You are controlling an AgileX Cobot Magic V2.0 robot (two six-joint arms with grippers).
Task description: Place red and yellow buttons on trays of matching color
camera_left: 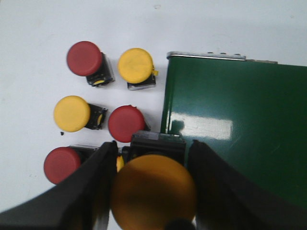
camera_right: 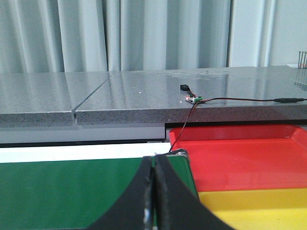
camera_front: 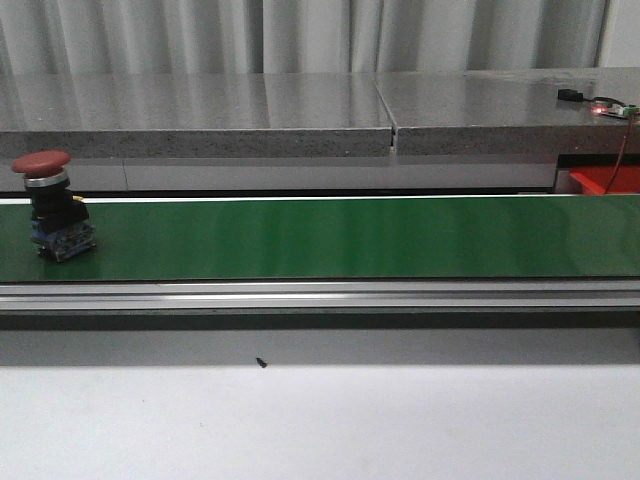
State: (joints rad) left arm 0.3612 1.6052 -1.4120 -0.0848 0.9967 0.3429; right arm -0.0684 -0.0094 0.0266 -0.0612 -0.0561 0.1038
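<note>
In the left wrist view my left gripper [camera_left: 153,146] is shut on a yellow button [camera_left: 153,191], its cap close to the camera, over the white table at the end of the green belt [camera_left: 230,120]. On the table lie loose red buttons [camera_left: 84,57] and yellow buttons [camera_left: 135,64]. Another red button [camera_front: 45,200] stands on the belt [camera_front: 330,240] at the far left of the front view. My right gripper [camera_right: 154,160] is shut on nothing above the belt's other end, beside the red tray [camera_right: 240,158] and the yellow tray [camera_right: 259,206].
A grey stone ledge [camera_front: 300,110] runs behind the belt, with a small circuit board and wire [camera_front: 610,108] on it. A corner of the red tray [camera_front: 605,180] shows at the right. White table [camera_front: 320,420] lies in front of the belt.
</note>
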